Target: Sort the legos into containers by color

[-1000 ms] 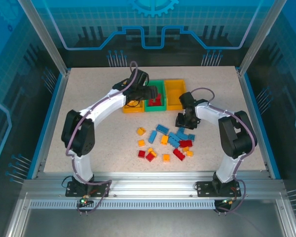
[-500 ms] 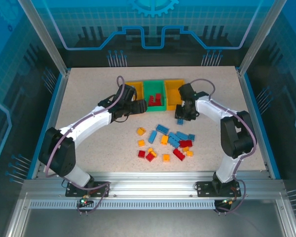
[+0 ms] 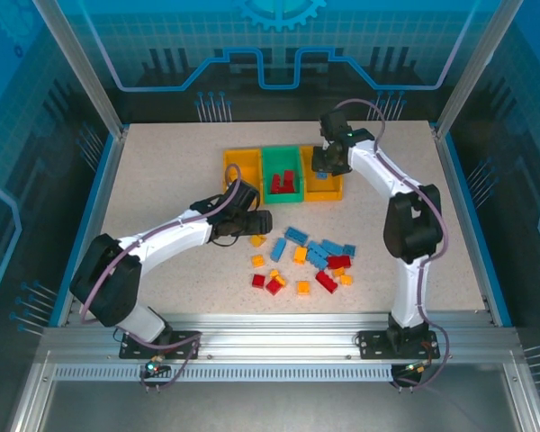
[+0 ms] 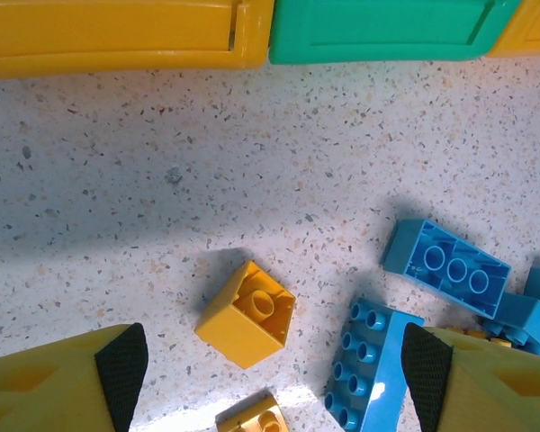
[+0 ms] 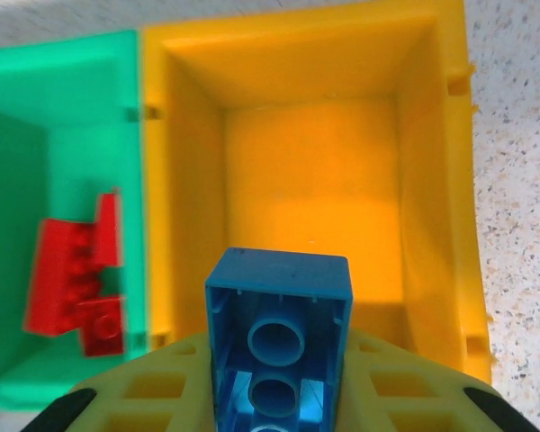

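Nearest the arm bases, loose legos — red, blue, orange — lie scattered on the table. Left gripper, jaws spread, hovers over a yellow brick. Farther back, right gripper clamps a blue brick above the right yellow bin — red bricks sit in the green bin.

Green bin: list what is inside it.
The green bin holds red bricks, clustered near its middle. The floor beneath them is covered, so anything under the cluster cannot be seen.

Right bin stands open (red bricks beside).
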Controlling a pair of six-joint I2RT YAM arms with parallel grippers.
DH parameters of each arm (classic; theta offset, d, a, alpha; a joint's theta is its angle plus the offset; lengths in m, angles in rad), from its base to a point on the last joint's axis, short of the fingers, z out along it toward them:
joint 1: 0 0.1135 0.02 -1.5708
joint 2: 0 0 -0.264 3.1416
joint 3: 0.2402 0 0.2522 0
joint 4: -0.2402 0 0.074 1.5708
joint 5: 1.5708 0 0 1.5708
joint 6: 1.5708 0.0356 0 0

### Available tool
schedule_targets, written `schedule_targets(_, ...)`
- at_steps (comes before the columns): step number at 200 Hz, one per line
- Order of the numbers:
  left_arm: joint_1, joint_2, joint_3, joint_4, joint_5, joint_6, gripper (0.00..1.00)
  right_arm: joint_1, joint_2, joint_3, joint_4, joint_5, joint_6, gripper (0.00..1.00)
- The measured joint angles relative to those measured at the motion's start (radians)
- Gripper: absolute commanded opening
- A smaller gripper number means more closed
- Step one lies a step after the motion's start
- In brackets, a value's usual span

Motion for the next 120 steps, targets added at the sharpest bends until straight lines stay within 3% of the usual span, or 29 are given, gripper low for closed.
schedule_targets(66, -0.013, 0.085, -0.006, 0.005, 0.011, 0.069, 0.86, -0.014, 0.154, 0.143, -0.080, 0.019, -0.032, 0.41)
schedule_targets(120, -0.013, 0.118, -0.006, 0.005, 0.011, 0.163, 0.85, -0.014, 0.153, 0.154, -0.087, -0.008, -0.037, 0.68)
